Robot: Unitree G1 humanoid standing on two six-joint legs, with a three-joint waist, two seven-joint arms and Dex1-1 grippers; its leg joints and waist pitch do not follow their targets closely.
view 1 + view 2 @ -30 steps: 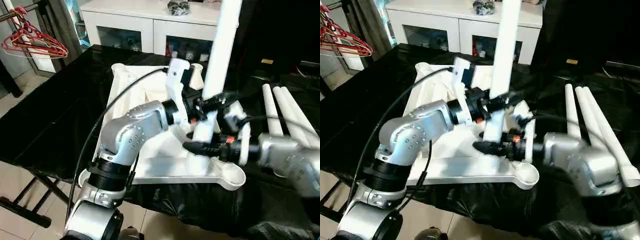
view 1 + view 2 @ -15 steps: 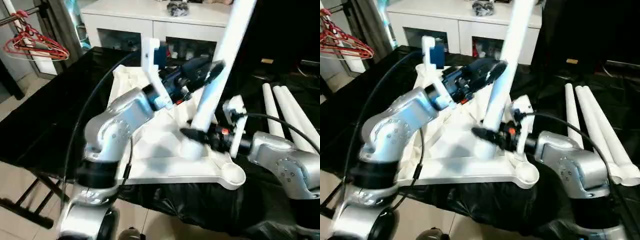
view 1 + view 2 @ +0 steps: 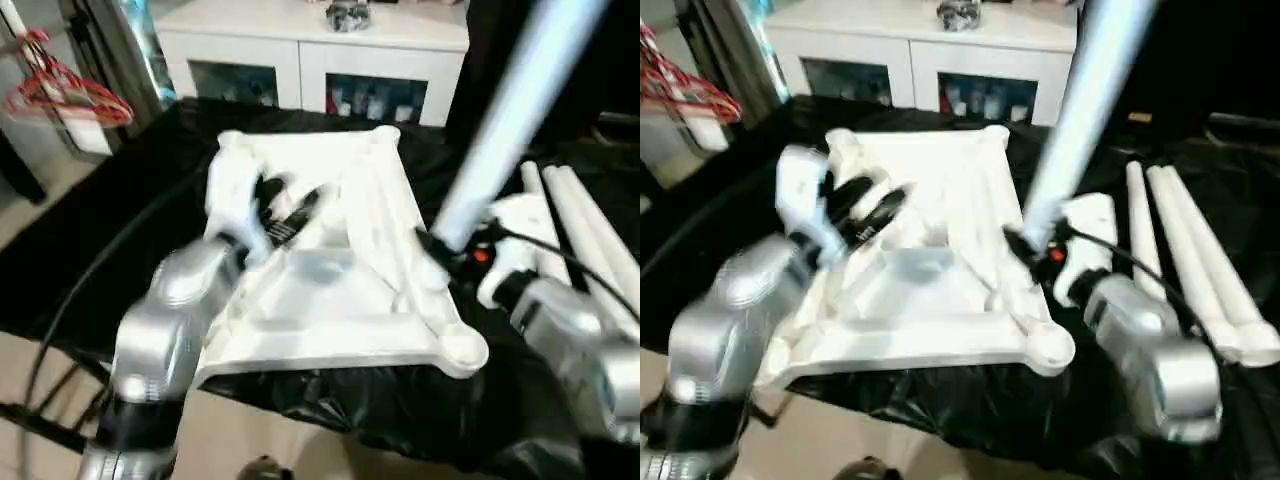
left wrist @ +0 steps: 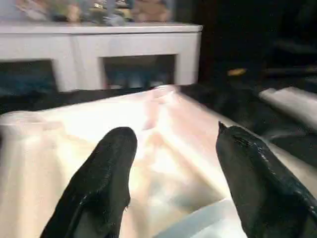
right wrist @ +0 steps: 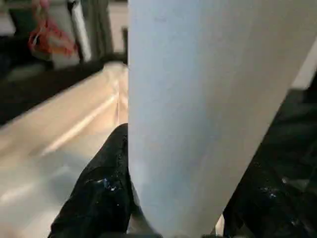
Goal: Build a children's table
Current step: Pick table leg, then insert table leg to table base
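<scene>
The children's table top (image 3: pixel 330 300) lies ribbed side up on the black-covered table, with round sockets at its corners (image 3: pixel 462 350). My right gripper (image 3: pixel 437 247) is shut on the lower end of one white leg (image 3: pixel 1080 110), which leans up and to the right above the top's right rim. In the right wrist view the leg (image 5: pixel 198 99) stands between the black fingers (image 5: pixel 104 188). My left gripper (image 3: pixel 285 215) hovers open over the left half of the top, and its fingers (image 4: pixel 114 163) are spread with nothing between them. More legs (image 3: pixel 1180 250) lie side by side on the right.
A white cabinet with glass doors (image 3: pixel 320 50) stands behind the table. Red hangers (image 3: pixel 60 95) hang at the far left. Black cloth (image 3: pixel 120 210) covers the work table and drapes over its front edge. A cable runs along my left arm.
My left gripper has let go of the leg and swung left and down over the top. The leg now leans further right, held by the right gripper alone. The camera has barely shifted.
</scene>
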